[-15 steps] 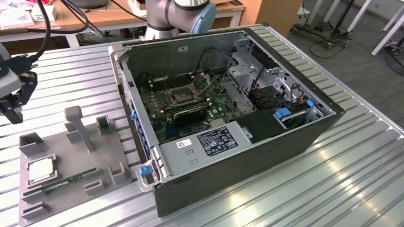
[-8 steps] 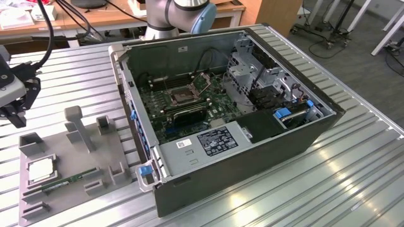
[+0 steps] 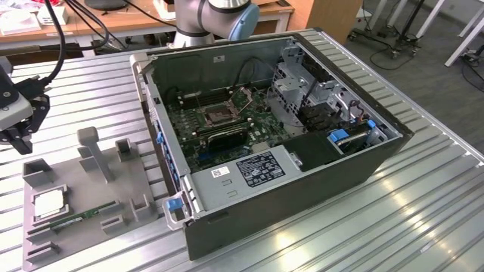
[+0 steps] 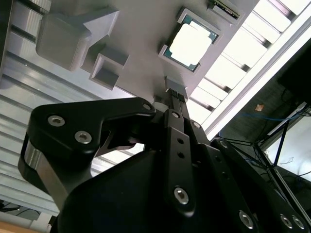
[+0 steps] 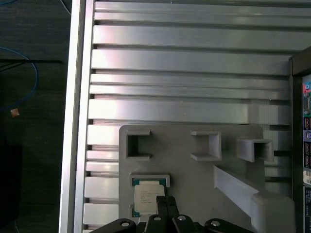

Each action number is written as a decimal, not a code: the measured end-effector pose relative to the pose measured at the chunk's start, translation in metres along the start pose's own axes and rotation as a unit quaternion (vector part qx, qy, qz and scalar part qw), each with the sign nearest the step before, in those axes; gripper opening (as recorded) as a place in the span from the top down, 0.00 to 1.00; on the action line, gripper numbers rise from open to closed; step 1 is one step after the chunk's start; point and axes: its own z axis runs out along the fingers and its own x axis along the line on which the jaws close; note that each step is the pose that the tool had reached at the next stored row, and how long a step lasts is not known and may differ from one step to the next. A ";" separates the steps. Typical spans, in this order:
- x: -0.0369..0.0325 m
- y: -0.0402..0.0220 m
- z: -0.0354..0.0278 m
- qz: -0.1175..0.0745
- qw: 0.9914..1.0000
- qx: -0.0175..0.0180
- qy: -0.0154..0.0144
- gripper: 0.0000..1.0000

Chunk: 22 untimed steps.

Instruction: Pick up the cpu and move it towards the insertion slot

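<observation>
- Hand point(image 3: 17, 139) is hanging over the end of the tray point(image 3: 90, 190) at the exterior view's left, raised clear of it and touching nothing. In both wrist views the fingers are pressing together with no gap, and they are carrying nothing.
- Cpu point(image 3: 49, 203) is lying flat, metal top up, in its shallow square nest on the tray. It is just beside the memory stick point(image 3: 76, 218), which is sitting in the neighbouring groove. In the first wrist view the closed tips point(image 5: 166, 200) are lining up over the chip's point(image 5: 147, 196) edge. In the second wrist view the chip point(image 4: 190, 41) is sitting well below the tips point(image 4: 176, 92).
- Slot point(image 3: 219, 115) is waiting inside the open case point(image 3: 302, 187), on the green board and well apart from the tray. The case and tray are both resting on the ribbed counter point(image 3: 431, 187).
- Handling, as a judgement: the chip is looking light, thin and rigid. The metal top is probably slick, and the underside, which is not visible here, is likely delicate.
- Best hold, as a judgement, is across two opposite side edges at the pale rim, pinched square so the chip is staying level. The faces are offering no purchase. The nest walls are hugging the corners, so the free stretches of edge between them are looking like the places to grip. A light squeeze is probably enough, and a skewed pinch is risking a tilt or a slip.
</observation>
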 end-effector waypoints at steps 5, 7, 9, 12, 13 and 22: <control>0.0018 0.0000 0.0006 0.000 1.000 0.000 0.000 0.89; 0.0033 0.0000 0.0012 0.000 1.000 0.000 0.000 0.89; 0.0050 0.0000 0.0020 0.000 1.000 0.000 0.000 0.89; 0.0065 -0.0001 0.0048 0.000 1.000 0.000 0.000 0.89; 0.0070 -0.0001 0.0061 0.000 1.000 0.000 0.000 0.89; 0.0082 -0.0004 0.0127 0.000 1.000 0.000 0.000 0.89</control>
